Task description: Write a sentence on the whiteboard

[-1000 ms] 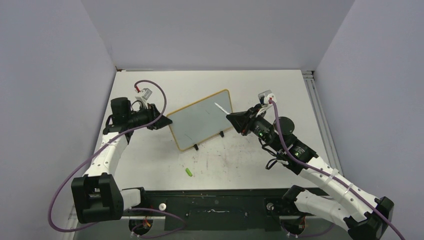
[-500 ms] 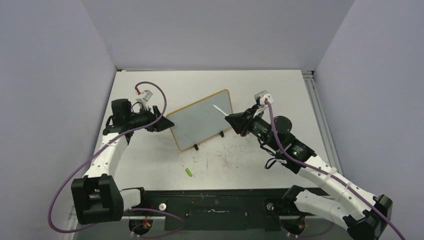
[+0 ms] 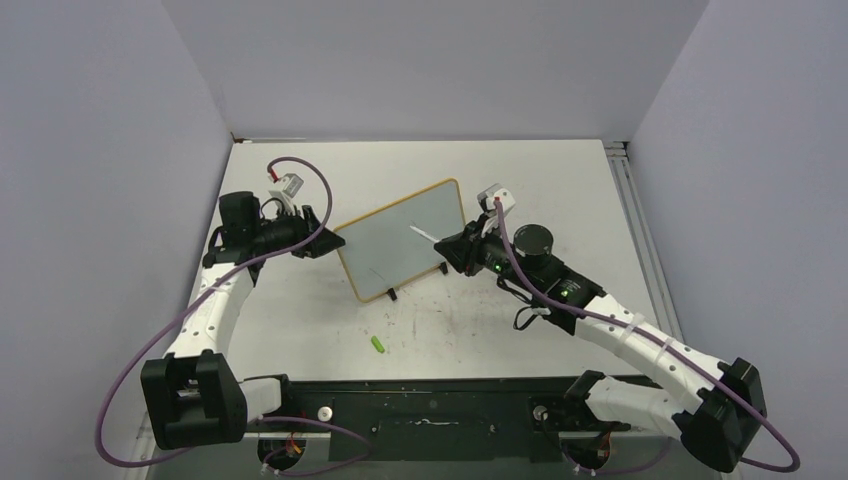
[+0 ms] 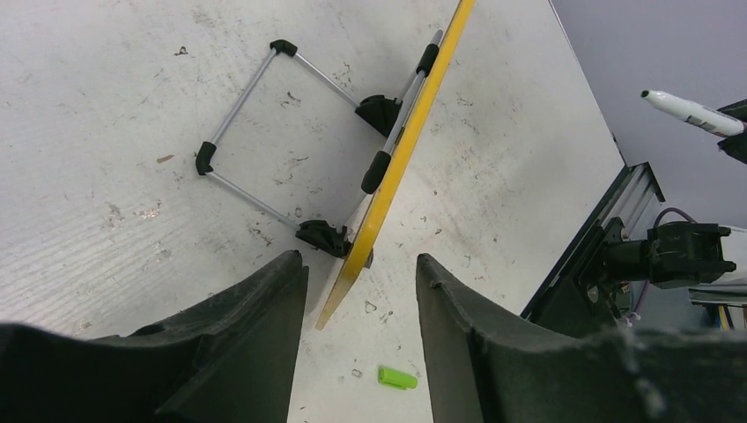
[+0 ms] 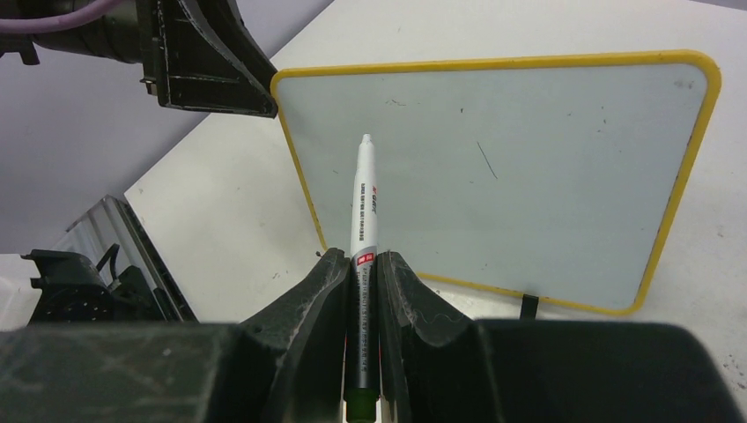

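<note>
The whiteboard (image 3: 400,240) stands tilted on its stand at mid-table, with a yellow frame and a pale face. That face (image 5: 502,167) bears one short thin stroke (image 5: 487,160) and a few specks; no sentence shows on it. My right gripper (image 3: 455,250) is shut on a white marker (image 5: 365,194), whose tip points at the board's left half. In the left wrist view the marker (image 4: 696,113) looks clear of the board. My left gripper (image 4: 359,260) is open, its fingers (image 4: 264,317) straddling the board's upper left corner without touching it.
A small green marker cap (image 3: 378,344) lies on the table in front of the board. The board's wire stand (image 4: 247,132) reaches out behind it. A metal rail (image 3: 640,230) runs along the table's right edge. Grey walls enclose the table.
My left gripper has opened off the board's left edge. My right arm has swung left, carrying the marker from the board's upper right toward its middle.
</note>
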Robot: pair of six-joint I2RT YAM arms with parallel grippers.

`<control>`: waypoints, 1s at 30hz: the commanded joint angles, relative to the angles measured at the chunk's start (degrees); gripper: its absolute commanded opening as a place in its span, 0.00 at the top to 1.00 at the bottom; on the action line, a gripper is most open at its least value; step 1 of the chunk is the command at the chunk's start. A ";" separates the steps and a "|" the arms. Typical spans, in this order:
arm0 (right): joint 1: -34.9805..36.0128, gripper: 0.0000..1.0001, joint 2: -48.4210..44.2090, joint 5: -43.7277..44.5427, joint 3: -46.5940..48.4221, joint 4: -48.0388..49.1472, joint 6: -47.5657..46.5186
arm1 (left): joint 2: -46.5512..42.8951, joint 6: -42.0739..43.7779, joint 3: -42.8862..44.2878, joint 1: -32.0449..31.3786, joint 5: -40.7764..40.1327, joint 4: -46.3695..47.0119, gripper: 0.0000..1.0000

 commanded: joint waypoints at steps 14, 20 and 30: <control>14.96 0.95 6.91 18.74 -0.39 7.29 -7.65 | -2.81 0.98 1.33 0.20 -1.89 0.91 0.71; 18.96 0.95 11.86 21.69 1.23 10.69 -9.24 | -3.07 1.07 1.33 0.18 -2.39 0.71 0.73; 20.66 0.95 18.83 22.55 5.39 16.74 -10.42 | -2.83 1.01 1.26 0.17 -2.80 0.96 0.70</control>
